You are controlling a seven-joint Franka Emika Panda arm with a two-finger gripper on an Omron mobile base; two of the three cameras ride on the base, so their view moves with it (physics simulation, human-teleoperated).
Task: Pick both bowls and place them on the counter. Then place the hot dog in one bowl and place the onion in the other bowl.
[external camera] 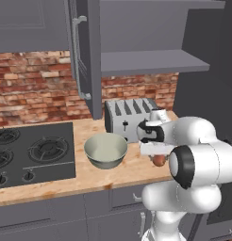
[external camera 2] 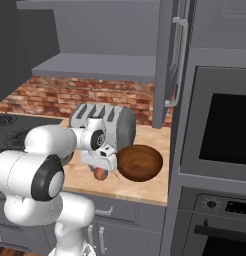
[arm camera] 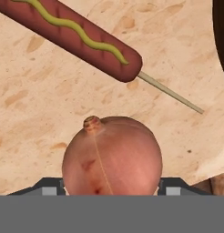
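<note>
The onion (arm camera: 111, 157), a round reddish-brown ball, sits on the tan counter (arm camera: 36, 113) with my gripper (arm camera: 112, 189) shut on it, a fingertip pressed against each side. In the base views the onion (external camera: 159, 160) (external camera 2: 99, 173) peeks out under the lowered hand. The hot dog (arm camera: 73, 34), striped with mustard and on a stick, lies just beyond the onion. The pale grey-green bowl (external camera: 106, 150) stands upright on the counter (external camera: 132, 174) to the hand's left. The dark reddish-brown bowl (external camera 2: 140, 162) stands to its right, close to the hand.
A silver toaster (external camera: 127, 117) (external camera 2: 107, 122) stands right behind the hand. The black stove top (external camera: 33, 150) lies at the left. An open cabinet door (external camera: 87, 56) (external camera 2: 167, 60) hangs above the counter. A wall oven (external camera 2: 220, 135) bounds the right side.
</note>
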